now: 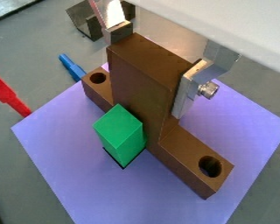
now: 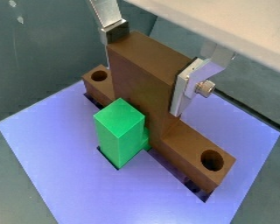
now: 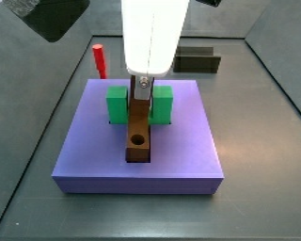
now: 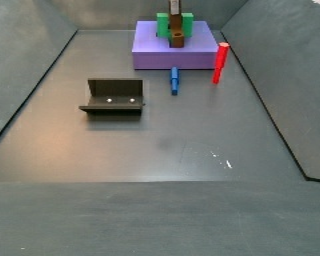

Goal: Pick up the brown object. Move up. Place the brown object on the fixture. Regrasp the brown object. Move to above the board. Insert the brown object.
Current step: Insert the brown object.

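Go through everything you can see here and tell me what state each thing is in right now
Gripper: above the board, fingers shut on the brown bar.
Tan-brown T-shaped bar with round holes: just above the board's groove, gripped.
Lavender rectangular board: flat on the floor.
Green block: on the board.
Dark olive fixture: empty.
Red peg: upright.
Blue stick: lying flat.

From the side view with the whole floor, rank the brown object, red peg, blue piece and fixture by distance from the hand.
1. Brown object, in the hand over the board.
2. Red peg, beside the board.
3. Blue piece, on the floor before it.
4. Fixture, farthest out.
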You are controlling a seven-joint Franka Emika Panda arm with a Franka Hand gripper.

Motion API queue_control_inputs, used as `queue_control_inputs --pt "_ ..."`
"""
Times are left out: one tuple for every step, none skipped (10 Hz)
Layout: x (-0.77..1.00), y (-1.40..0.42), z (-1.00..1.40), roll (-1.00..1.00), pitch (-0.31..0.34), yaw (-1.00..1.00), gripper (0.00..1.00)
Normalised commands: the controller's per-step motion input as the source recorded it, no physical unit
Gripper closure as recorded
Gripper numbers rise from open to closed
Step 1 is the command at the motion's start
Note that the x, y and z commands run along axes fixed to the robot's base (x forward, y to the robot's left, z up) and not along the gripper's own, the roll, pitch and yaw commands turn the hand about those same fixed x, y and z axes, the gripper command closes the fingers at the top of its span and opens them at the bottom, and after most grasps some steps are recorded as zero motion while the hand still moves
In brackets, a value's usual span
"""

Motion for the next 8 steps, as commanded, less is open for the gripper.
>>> queue_control_inputs --pt "0.0 0.0 -0.19 -0.03 -0.02 0.0 1.0" --pt "0.0 -0.02 -0.17 -0.04 -0.014 0.0 1.0" --pt "0.0 -0.05 -0.16 -0.05 -0.011 0.0 1.0" --pt "0.0 -0.01 -0.19 -0.03 -0.006 0.0 1.0" --pt "0.0 -0.01 -0.21 -0.03 -0.019 0.0 1.0" --pt "0.28 -0.04 -0.25 -0.05 0.0 -0.01 1.0" --pt "0.31 -0.02 -0.24 -0.04 0.0 -0.02 1.0" --pt "0.3 -0.01 -0.19 -0.04 0.0 -0.05 1.0"
